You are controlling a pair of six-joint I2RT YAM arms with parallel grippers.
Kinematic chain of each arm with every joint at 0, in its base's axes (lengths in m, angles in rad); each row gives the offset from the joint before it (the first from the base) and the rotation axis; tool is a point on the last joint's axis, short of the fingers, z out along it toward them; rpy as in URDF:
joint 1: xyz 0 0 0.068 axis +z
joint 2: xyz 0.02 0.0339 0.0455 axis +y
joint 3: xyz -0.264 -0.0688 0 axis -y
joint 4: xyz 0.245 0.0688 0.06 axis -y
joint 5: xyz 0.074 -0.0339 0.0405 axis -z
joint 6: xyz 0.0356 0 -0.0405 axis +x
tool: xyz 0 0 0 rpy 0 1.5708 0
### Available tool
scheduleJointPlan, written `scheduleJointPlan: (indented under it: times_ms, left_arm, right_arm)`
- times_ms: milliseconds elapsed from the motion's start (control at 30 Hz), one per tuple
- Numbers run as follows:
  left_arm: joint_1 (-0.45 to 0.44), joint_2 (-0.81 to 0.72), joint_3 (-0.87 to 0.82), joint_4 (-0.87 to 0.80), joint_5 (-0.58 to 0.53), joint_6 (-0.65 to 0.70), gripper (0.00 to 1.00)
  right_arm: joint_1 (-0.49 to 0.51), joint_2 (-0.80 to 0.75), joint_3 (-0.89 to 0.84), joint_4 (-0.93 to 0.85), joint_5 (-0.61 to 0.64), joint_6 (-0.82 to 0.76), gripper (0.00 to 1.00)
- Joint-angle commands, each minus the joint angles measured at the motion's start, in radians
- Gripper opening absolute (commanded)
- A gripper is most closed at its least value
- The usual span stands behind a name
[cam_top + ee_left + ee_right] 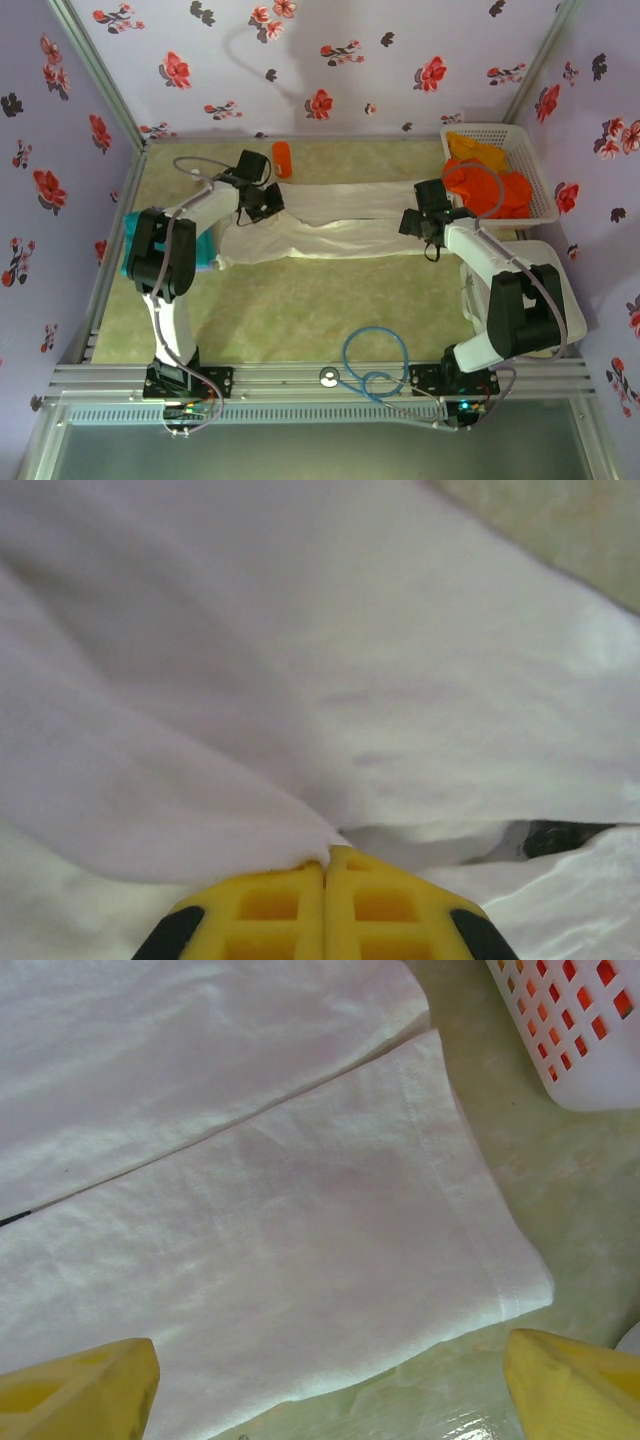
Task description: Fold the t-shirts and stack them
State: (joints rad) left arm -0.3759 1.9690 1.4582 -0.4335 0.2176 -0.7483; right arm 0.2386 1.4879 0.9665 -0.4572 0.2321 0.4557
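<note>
Our left claw (326, 868) is pinched shut on a ridge of the white t-shirt (400, 680), and we judge this is to lift that end for folding. Our right claw (330, 1380) gapes wide just above the shirt's hemmed end, which lies flat on the counter (540, 1190), poised to match.

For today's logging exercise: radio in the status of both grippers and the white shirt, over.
Left gripper shut on white t-shirt, pinching a fold. Right gripper open over its hemmed end. Orange bottle by the far edge, not blocking.
</note>
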Motion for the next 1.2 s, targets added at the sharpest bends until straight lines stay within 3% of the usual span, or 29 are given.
scheduleJointPlan:
  times_ms: [0,400,467,533,633,867,1167]
  left_arm:
    - [0.003,0.065,0.079,-0.09,-0.012,0.065,0.0]
    - [0.009,0.28,0.464,-0.289,-0.03,0.19,0.0]
    - [0.008,0.3,0.5,-0.305,-0.027,0.201,0.11]
    - [0.006,0.317,0.529,-0.327,-0.025,0.211,0.3]
    - [0.006,0.325,0.555,-0.38,-0.035,0.236,0.39]
    - [0.016,0.156,0.393,-0.36,-0.104,0.241,0.42]
    - [-0.005,-0.053,0.033,-0.166,-0.075,0.124,0.48]
  right_arm:
    - [0.004,0.017,-0.01,-0.02,0.017,0.008,0.89]
    - [0.005,0.015,-0.01,-0.031,0.007,0.001,0.89]
    - [0.005,0.018,-0.012,-0.03,0.002,0.003,0.89]
    - [0.005,0.02,-0.009,-0.029,-0.003,0.002,0.89]
    - [0.005,0.024,-0.004,-0.032,-0.015,0.001,0.88]
    - [0.005,0.034,0.0,-0.026,-0.033,0.003,0.88]
    - [0.009,0.052,0.005,-0.014,-0.06,0.014,0.87]
